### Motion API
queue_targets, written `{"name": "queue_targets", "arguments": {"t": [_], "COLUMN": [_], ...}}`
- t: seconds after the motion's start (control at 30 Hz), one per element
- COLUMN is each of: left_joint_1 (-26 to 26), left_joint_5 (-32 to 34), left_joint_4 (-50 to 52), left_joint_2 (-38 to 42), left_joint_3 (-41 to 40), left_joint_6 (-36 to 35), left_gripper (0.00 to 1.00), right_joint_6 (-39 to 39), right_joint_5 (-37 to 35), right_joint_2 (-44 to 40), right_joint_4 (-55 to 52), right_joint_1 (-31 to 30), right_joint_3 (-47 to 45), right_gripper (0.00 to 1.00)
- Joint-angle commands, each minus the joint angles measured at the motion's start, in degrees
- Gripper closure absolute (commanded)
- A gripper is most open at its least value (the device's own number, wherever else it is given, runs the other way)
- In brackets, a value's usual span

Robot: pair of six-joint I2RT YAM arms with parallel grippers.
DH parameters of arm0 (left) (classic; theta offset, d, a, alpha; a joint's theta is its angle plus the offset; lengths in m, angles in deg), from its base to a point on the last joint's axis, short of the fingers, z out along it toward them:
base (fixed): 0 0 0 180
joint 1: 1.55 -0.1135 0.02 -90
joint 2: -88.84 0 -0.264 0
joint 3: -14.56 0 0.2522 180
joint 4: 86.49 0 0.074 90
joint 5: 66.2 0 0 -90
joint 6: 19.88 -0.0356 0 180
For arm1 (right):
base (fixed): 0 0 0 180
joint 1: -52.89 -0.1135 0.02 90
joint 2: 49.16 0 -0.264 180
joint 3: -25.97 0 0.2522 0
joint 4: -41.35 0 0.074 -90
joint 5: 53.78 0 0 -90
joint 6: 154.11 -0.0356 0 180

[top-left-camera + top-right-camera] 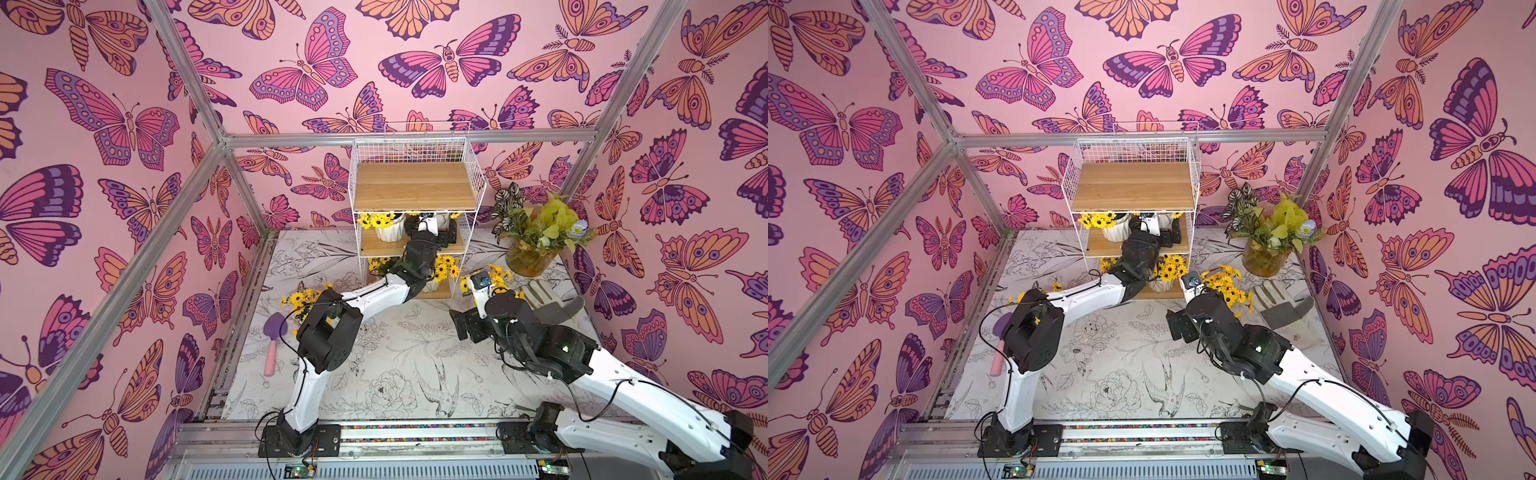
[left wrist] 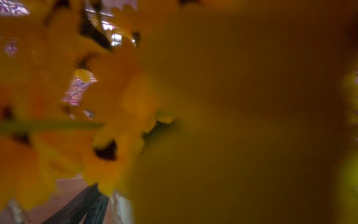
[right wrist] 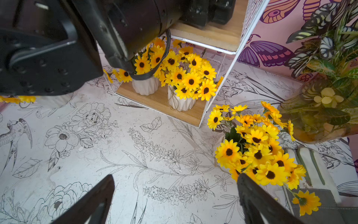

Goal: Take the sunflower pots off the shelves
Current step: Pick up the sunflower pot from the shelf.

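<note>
**Sunflower pots divided between shelves and table**

The table (image 1: 395, 353), printed with line-drawn flowers, is backed by the shelves (image 1: 415, 187), three wooden boards framed in white wire grid. On the middle board a sunflower pot (image 1: 390, 232) is stood at the left end. The left tool (image 1: 431, 222) is reached in beside it, against a second bunch (image 1: 455, 215). Its wrist view is filled by blurred yellow petals, and the tool is spread wide.

An amber glass vase (image 1: 528, 259) filled with patterned leaves is set right of the shelves. On the bottom board a ribbed pot (image 3: 145, 85) and a twine-tied pot (image 3: 180, 101) are held side by side, each filled with sunflowers. On the table a fifth pot (image 1: 297, 298) is stood left of the shelves and a sixth pot (image 3: 257, 151) right of them.

The right tool (image 3: 174, 195) is spread wide above the table, one finger (image 3: 257, 199) just beside the sixth pot's blooms. A gardening glove (image 1: 544, 301) and a purple trowel (image 1: 274, 340) are laid flat on the table.
</note>
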Motion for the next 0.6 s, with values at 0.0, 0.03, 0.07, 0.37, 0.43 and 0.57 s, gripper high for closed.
{"name": "queue_targets", "arguments": {"t": [0.0,0.03,0.07,0.37,0.43,0.57], "left_joint_1": [-1.3,-1.3,-1.4,-1.7,-1.9,-2.5], "left_joint_5": [1.6,1.5,1.0,-3.4,-4.7,-6.8], "left_joint_4": [5.0,5.1,5.8,13.0,15.9,19.4], "left_joint_2": [-3.3,-3.7,-4.1,-7.0,-7.5,-9.3], "left_joint_3": [0.2,0.7,1.4,7.3,8.9,11.4], "left_joint_6": [5.0,5.0,4.9,3.3,3.2,3.0], "left_gripper": [0.00,0.00,0.00,0.00,0.00,0.00], "right_joint_6": [-1.1,-1.1,-1.0,-0.7,-0.8,-1.0], "right_joint_5": [-0.8,-0.7,-0.8,-0.2,0.1,0.6], "right_joint_2": [-0.8,-0.9,-0.9,0.3,0.6,1.0], "right_joint_4": [-1.1,-1.0,-1.0,-0.5,-0.3,0.3], "right_joint_1": [0.5,0.5,0.5,0.9,1.0,1.0], "right_joint_3": [0.0,-0.1,-0.1,0.4,0.3,0.2], "right_gripper": [0.01,0.01,0.01,0.01,0.01,0.01]}}
